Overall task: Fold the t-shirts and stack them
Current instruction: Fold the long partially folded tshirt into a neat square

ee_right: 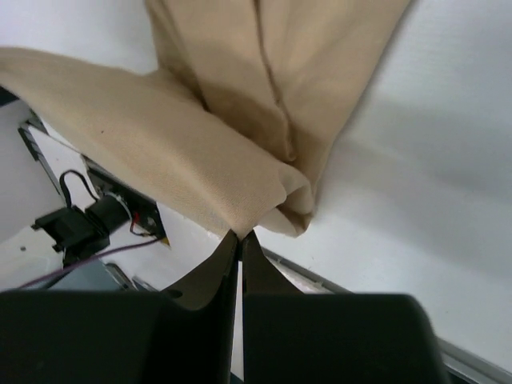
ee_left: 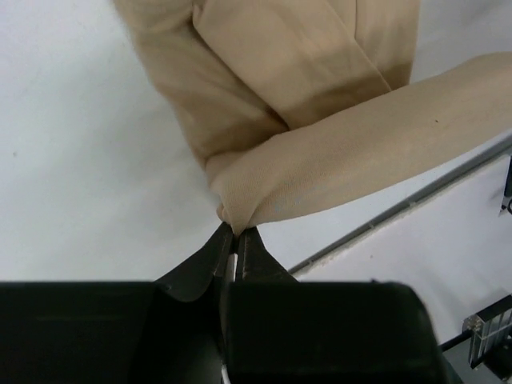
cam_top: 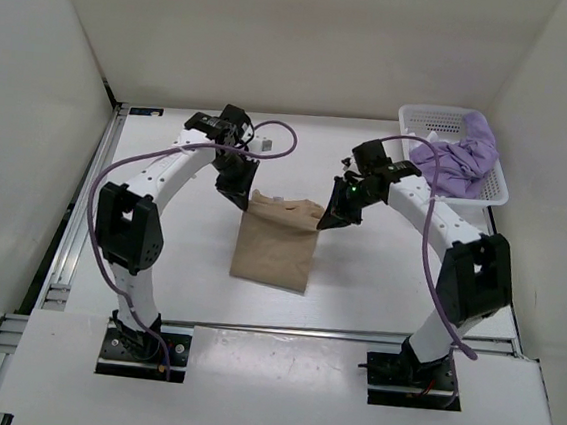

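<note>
Left gripper (cam_top: 237, 196) and right gripper (cam_top: 328, 220) each pinch a far corner of the tan t-shirt (cam_top: 278, 247), mid-table. Drawing both level toward twelve o'clock should keep the fold square. Lavender t-shirt (cam_top: 459, 159) lies in the basket (cam_top: 444, 113) at two o'clock.

Two robot arms share one look. The left arm (cam_top: 156, 175) and the right arm (cam_top: 434, 212) have smooth white links joined by boxy black joint housings. A lavender-purple left cable (cam_top: 92, 199) runs loosely along one arm, and a matching right cable (cam_top: 425, 236) along the other. The left base plate (cam_top: 138, 345) and right base plate (cam_top: 411, 371) are black. A tiny green light (cam_top: 351, 190) glows near the right wrist. The left gripper (ee_left: 234, 234) and right gripper (ee_right: 240, 237) have matte black bodies with slim, tapered black fingers.
</note>
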`<state>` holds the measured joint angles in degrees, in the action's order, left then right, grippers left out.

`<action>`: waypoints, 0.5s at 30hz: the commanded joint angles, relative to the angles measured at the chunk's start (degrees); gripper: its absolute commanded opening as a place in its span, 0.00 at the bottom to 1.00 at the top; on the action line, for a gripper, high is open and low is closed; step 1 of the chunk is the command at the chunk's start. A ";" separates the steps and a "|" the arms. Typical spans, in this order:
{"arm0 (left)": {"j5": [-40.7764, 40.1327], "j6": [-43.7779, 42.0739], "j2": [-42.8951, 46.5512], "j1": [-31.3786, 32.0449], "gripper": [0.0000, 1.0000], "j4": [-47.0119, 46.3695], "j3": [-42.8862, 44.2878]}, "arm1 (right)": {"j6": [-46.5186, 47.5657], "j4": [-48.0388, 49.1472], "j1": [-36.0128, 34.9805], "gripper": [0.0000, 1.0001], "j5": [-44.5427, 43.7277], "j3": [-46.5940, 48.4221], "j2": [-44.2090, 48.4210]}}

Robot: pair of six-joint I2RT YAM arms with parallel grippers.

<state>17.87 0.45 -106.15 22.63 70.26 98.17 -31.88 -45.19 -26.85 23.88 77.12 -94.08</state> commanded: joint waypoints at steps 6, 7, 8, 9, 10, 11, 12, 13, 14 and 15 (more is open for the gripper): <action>-2.22 -0.45 -5.73 -1.80 0.10 -9.60 5.79 | -0.20 1.33 4.96 0.03 0.82 9.62 -12.69; -3.09 -0.45 -7.39 -1.80 0.10 -10.14 5.80 | -0.20 1.94 5.49 0.11 0.82 10.67 -15.31; -3.62 -0.45 -8.19 -1.80 0.13 -10.84 6.33 | -0.20 2.47 5.49 0.13 -0.05 12.86 -16.73; -4.41 -0.45 -9.07 -2.59 0.16 -11.54 6.94 | -0.20 2.47 6.10 0.17 -0.06 14.01 -18.14; -4.42 -0.45 -10.90 -3.20 0.22 -12.85 6.95 | -0.72 3.00 6.81 0.28 -0.06 15.33 -21.02; -5.64 -0.45 -11.97 -3.21 0.29 -13.48 8.08 | -1.34 3.00 7.33 0.30 -0.06 18.30 -22.62; -6.61 -0.45 -13.11 -3.73 0.40 -14.09 10.00 | -1.34 3.52 8.38 0.32 -0.06 20.07 -24.11; -7.40 -0.45 -15.47 -4.43 0.52 -14.62 11.33 | -2.13 3.53 8.92 0.41 -0.93 21.91 -26.83; -9.24 -0.45 -16.62 -4.44 0.63 -14.62 12.82 | -2.83 4.23 9.44 0.44 -1.55 24.80 -27.90; -10.30 -0.45 -18.11 -5.66 0.66 -14.62 15.36 | -2.84 4.23 10.06 0.44 -1.55 26.22 -29.48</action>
<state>12.25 0.05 -122.74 19.20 58.65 108.07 -33.54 -42.46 -18.79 23.55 97.51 -121.05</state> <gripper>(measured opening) 0.614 0.431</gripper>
